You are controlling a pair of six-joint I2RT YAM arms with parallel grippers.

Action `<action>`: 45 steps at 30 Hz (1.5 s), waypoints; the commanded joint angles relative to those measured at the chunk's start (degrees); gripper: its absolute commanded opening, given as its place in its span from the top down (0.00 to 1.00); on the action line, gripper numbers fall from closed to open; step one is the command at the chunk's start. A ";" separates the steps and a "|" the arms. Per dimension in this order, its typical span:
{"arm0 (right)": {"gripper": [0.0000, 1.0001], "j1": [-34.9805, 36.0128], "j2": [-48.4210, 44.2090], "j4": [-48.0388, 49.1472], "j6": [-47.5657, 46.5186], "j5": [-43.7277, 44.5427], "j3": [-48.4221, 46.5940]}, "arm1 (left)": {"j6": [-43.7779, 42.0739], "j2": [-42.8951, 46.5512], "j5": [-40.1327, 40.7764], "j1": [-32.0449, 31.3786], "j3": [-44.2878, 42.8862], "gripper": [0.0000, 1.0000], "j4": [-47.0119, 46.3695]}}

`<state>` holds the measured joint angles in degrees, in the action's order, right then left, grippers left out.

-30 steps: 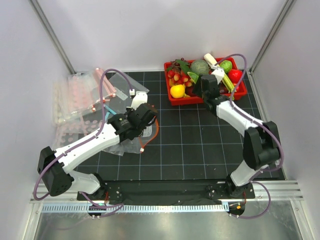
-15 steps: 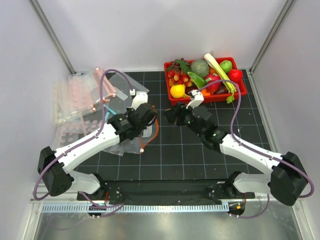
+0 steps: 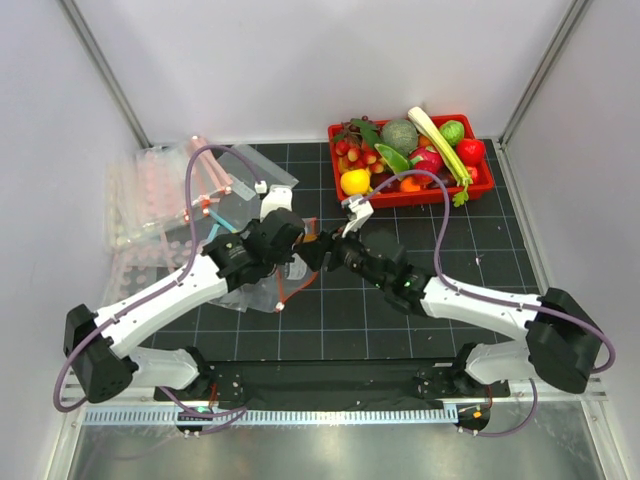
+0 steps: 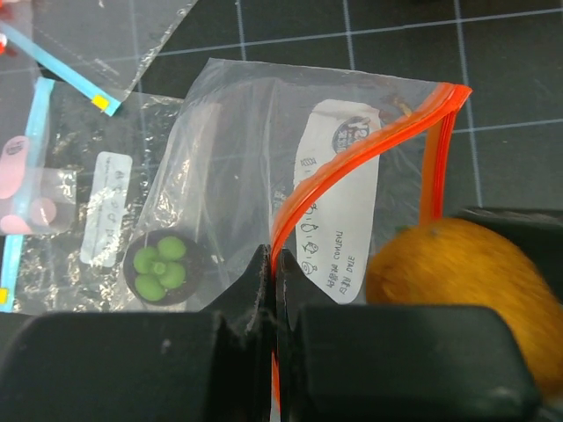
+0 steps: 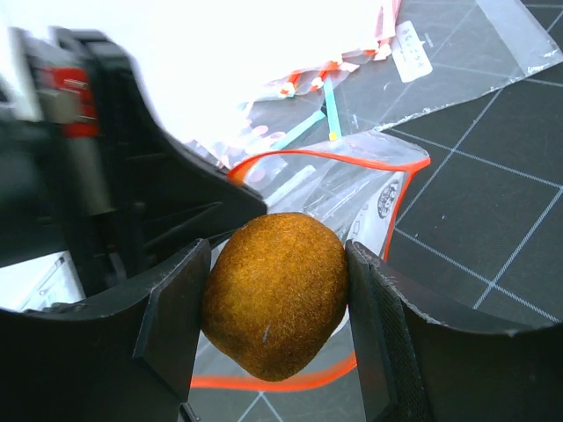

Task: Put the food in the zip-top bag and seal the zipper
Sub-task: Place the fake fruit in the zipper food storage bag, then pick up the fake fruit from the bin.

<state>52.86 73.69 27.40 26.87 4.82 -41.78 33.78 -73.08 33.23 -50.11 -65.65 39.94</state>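
Left fingers (image 4: pixel 261 294) clenched on the zipper (image 4: pixel 435 176) of the zip-top bag (image 4: pixel 237 132), which lies left of centre on the counter (image 3: pixel 400 290); just right, right fingers (image 3: pixel 320 251) grasp the dark-orange piece (image 5: pixel 274 306) at the bag's open mouth.

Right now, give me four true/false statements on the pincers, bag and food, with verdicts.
1. The left pincer is shut on the zipper. True.
2. The right pincer is empty. False: it grips the dark-orange piece.
3. The zip-top bag is sealed. False: its mouth gapes open.
4. The yellow fruit lies in the red tray. True.
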 commanded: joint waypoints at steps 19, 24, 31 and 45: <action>0.03 3.39 4.98 2.49 -1.73 9.06 -2.78 | 0.94 6.37 4.20 0.10 1.14 0.98 -1.62; 0.07 3.13 -1.43 -2.85 -3.14 17.66 -2.43 | 1.81 7.25 6.67 0.10 1.40 0.98 -0.57; 0.13 -4.51 -6.63 -9.89 -0.52 19.44 -2.78 | 1.90 6.81 6.93 0.10 1.40 0.98 -0.66; 0.00 -21.04 13.92 -17.82 -4.20 14.96 -19.99 | 1.64 6.28 6.67 0.18 1.31 0.98 -0.66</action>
<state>32.08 83.35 11.16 24.97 20.73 -56.38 35.14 -67.22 38.98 -50.11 -64.25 39.90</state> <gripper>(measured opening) 0.994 0.023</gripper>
